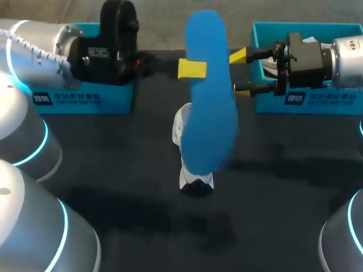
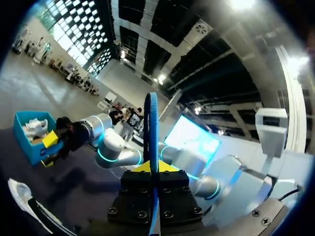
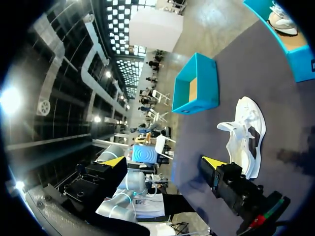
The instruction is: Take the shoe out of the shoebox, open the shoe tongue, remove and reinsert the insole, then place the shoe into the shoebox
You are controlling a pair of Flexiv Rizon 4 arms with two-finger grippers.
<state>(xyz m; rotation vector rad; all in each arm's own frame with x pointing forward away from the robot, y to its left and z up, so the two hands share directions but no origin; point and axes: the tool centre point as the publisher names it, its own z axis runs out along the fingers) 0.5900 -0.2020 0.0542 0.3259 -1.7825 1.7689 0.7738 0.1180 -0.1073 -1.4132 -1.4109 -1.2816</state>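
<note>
My left gripper (image 1: pixel 191 69) holds a large blue insole (image 1: pixel 210 102) up above the table and is shut on its upper part. In the left wrist view the insole (image 2: pixel 152 123) stands edge-on between the yellow tips of that gripper (image 2: pixel 153 166). The white shoe (image 1: pixel 182 133) lies on the black table beneath the insole and is partly hidden by it. The right wrist view shows the same shoe (image 3: pixel 247 133) on its sole, ahead of my right gripper (image 3: pixel 165 162). In the head view my right gripper (image 1: pixel 240 72) hangs open just right of the insole, with nothing between its fingers.
A teal shoebox (image 1: pixel 85 97) stands at the back left under my left arm; in the right wrist view this box (image 3: pixel 197 87) looks empty. A second teal shoebox (image 1: pixel 309 99) at the back right holds another white shoe (image 3: pixel 281 20).
</note>
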